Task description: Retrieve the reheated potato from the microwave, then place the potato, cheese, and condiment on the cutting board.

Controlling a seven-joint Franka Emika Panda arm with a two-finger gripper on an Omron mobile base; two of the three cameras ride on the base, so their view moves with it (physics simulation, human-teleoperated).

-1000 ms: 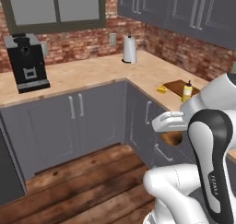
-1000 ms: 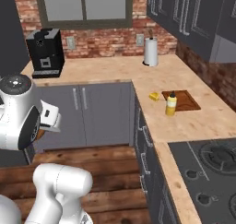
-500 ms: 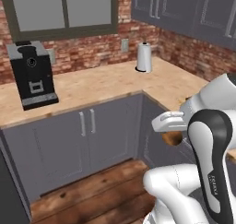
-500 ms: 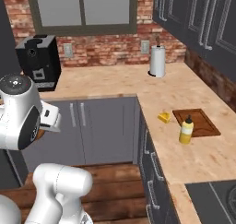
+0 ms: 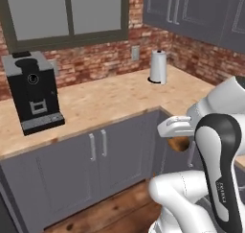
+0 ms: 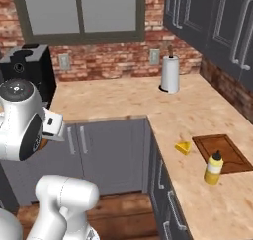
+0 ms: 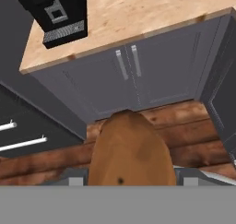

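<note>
My gripper (image 7: pixel 129 179) is shut on the potato (image 7: pixel 129 147), a brown oval lump that fills the lower middle of the hand view. It hangs over the wooden floor in front of the grey cabinets. From the left base view the potato (image 5: pixel 180 144) peeks out under the white hand. On the right-hand counter lies the dark reddish cutting board (image 6: pixel 228 146). The yellow cheese (image 6: pixel 184 147) wedge rests just left of it. The yellow condiment (image 6: pixel 214 168) bottle stands at the board's front left corner. The microwave is out of view.
A black coffee machine (image 5: pixel 33 90) (image 6: pixel 27 71) stands on the back counter under the window. A paper towel roll (image 5: pixel 158 66) (image 6: pixel 170 74) stands near the corner. Grey cabinet doors (image 7: pixel 131 75) run below the counter, with wooden floor (image 7: pixel 193 121) in front.
The whole picture has shifted in both base views, so the base has moved; the cutting board has left the left base view. The arm keeps its pose with the potato held.
</note>
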